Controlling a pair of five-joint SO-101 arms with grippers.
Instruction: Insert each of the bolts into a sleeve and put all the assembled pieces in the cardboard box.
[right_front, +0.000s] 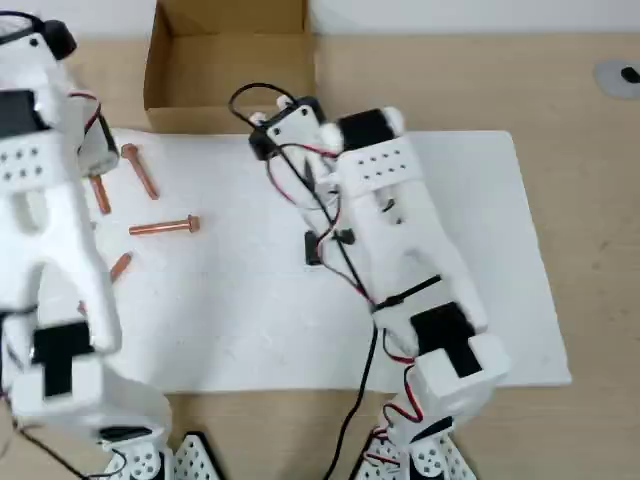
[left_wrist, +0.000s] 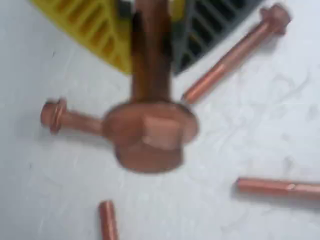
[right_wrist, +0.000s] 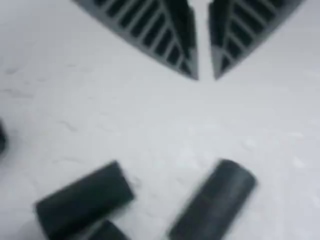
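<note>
White bench sheet (right_front: 480, 300): left jaws clamp copper flanged bolt (left_wrist: 150, 132); right jaws slightly parted, black cylindrical sleeves (right_wrist: 85, 197) beyond.

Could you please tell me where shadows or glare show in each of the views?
High view: even light, a faint shadow beside the crosswise bolt on the white mat. Left wrist view: thin soft shadows beneath the lying bolts, no glare. Right wrist view: faint shadows beside the sleeves.
</note>
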